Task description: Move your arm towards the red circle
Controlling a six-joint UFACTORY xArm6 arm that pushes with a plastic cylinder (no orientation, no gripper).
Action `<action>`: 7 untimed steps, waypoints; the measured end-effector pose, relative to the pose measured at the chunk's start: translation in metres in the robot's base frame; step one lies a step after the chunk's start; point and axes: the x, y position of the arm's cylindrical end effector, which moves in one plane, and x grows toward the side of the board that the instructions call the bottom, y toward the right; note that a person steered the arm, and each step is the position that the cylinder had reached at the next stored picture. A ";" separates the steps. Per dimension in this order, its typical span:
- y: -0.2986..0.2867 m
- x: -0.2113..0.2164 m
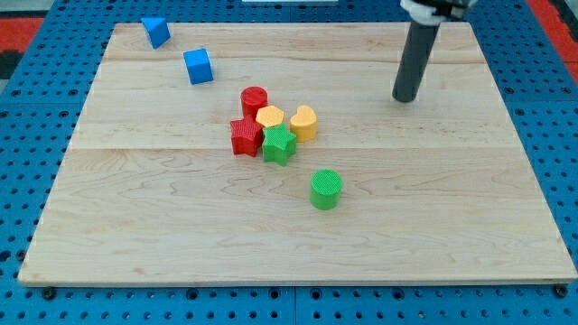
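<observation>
The red circle (255, 98) is a short red cylinder at the top of a tight cluster near the board's middle. With it are a yellow hexagon block (269, 117), a yellow heart block (304, 122), a red star block (245, 136) and a green star block (279, 144). My tip (405, 98) is at the end of the dark rod in the view's upper right. It stands well to the right of the red circle, at about the same height in the view, with bare board between them.
A green circle (326, 189) sits alone below and right of the cluster. A blue cube (198, 66) and a blue triangular block (155, 32) lie at the upper left. The wooden board (135, 226) rests on a blue pegboard (27, 162).
</observation>
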 end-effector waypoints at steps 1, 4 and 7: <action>-0.036 -0.037; -0.152 -0.046; -0.334 -0.007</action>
